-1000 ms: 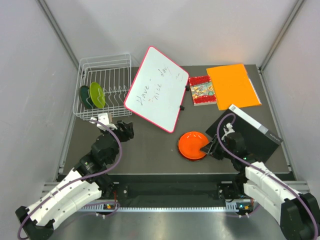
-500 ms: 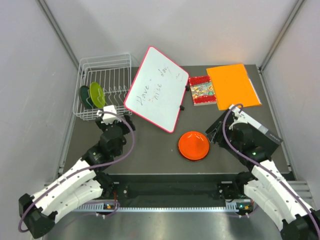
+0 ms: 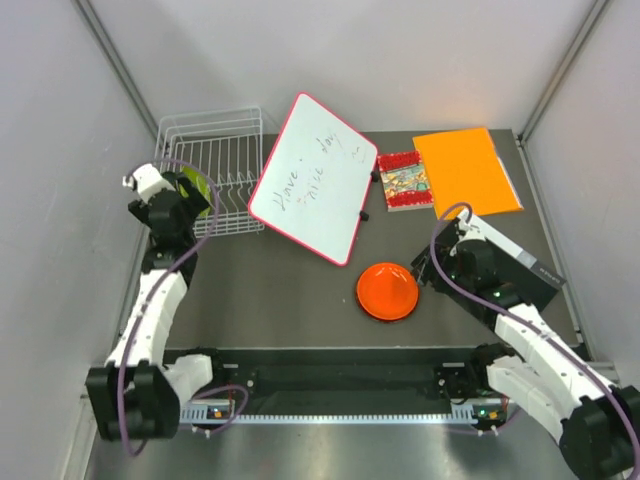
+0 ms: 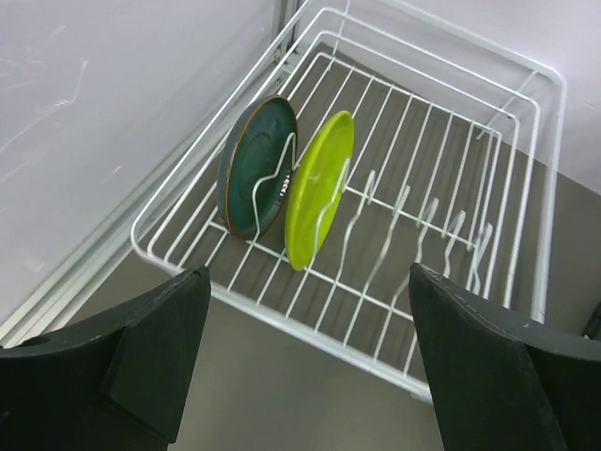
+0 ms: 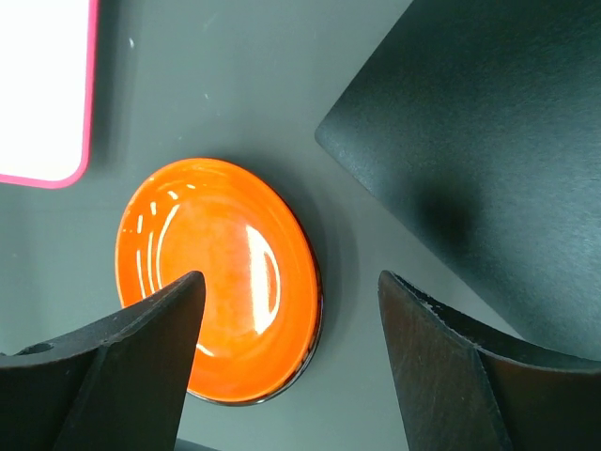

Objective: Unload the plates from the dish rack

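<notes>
**Lining up the left gripper on the racked plates**

Two plates are seen standing on edge in the dish rack (image 4: 423, 122), slotted between the upright wires at its left end. The dark teal plate (image 4: 255, 169) is outermost, and the lime green plate (image 4: 317, 188) is just beside it, leaning slightly. The left gripper (image 4: 305, 310) is held above the near rim of the rack with its fingers spread wide and nothing between them. Both plates lie ahead of it and a little toward its left finger. Their discs are presented edge-on, so their thin dimension runs roughly across the finger gap. A pinch on an upper rim is therefore judged feasible once the gripper is lowered and shifted forward. The left arm is clearly the nearer one.

On the pink-framed whiteboard (image 3: 312, 178) handwriting is partly legible: "Have", "nice" and "day". The print on the small red patterned item (image 3: 401, 181) cannot be read.

The orange plate (image 5: 216, 282) lies flat on the table, out of the rack. The right gripper (image 5: 289, 282) is held just to the right of it, fingers wide apart and empty, well away from the rack.
</notes>
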`<state>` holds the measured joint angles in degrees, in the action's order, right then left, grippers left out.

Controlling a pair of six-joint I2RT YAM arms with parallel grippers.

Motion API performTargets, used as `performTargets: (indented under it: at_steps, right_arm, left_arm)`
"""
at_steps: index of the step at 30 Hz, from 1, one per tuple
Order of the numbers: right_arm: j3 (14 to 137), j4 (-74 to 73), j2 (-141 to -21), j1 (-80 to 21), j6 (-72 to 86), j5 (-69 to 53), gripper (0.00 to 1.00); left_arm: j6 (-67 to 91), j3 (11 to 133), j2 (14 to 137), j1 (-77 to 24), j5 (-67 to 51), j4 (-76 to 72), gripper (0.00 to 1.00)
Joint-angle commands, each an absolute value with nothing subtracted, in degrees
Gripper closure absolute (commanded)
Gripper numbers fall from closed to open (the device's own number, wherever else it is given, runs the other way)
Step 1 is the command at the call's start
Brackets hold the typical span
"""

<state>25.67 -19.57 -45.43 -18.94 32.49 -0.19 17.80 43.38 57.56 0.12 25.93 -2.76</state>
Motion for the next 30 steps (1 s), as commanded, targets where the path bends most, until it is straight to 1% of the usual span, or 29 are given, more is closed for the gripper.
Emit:
performTargets:
  at_steps: [1,5,8,13,16,17,18,21,23,24,27,28,30]
  right_arm:
    - [25.66,-11.88,-49.74,-18.46,31.46,-3.16,0.26]
    - [25.67,-8.01,-53.16,-18.46,31.82,-5.36,0.26]
    - [25.84,-5.64,-55.45,-18.37,31.46,-5.89,0.26]
    - [26.63,-2.29,-60.11,-18.11,30.85,-7.29,0.26]
    - [27.16,-0.53,-63.1,-18.02,30.24,-8.61,0.26]
    - [27.42,-0.44,-64.24,-17.76,30.15,-9.14,0.26]
    - [27.42,-0.44,-64.77,-17.75,29.89,-9.23,0.27]
    - [27.42,1.75,-66.62,-16.96,29.36,-10.1,0.28]
    - [27.25,2.72,-67.84,-16.26,29.09,-11.42,0.28]
    - [27.16,2.99,-68.2,-15.91,29.0,-11.86,0.28]
    - [26.89,4.13,-69.52,-14.77,28.83,-13.18,0.29]
    - [26.81,4.57,-69.87,-14.24,28.74,-13.53,0.29]
    - [26.72,5.01,-70.66,-13.98,28.74,-13.8,0.29]
  left_arm:
    - [21.53,48.16,65.82,7.9,8.29,-8.08,0.11]
    - [21.53,51.31,74.06,12.82,0.36,-11.42,0.11]
    - [19.87,52.99,78.82,13.53,-3.15,-13.7,0.14]
    - [18.28,53.96,82.87,13.62,-1.32,-17.75,0.16]
    - [16.79,55.81,86.21,13.71,-0.53,-17.58,0.21]
    - [16.7,55.64,87.09,13.71,-0.53,-18.45,0.25]
    - [16.79,55.29,87.36,13.8,-0.53,-19.33,0.26]
    - [16.53,53.97,88.5,13.89,1.58,-22.59,0.32]
    - [16.17,54.23,90.08,13.89,2.11,-23.11,0.33]
    - [16.08,54.23,90.7,13.8,2.2,-23.29,0.36]
    - [16.17,53.7,92.28,13.89,2.37,-25.04,0.36]
    - [16.17,53.09,92.63,13.89,2.37,-25.66,0.38]
    - [16.0,52.65,93.86,13.89,1.94,-27.67,0.39]
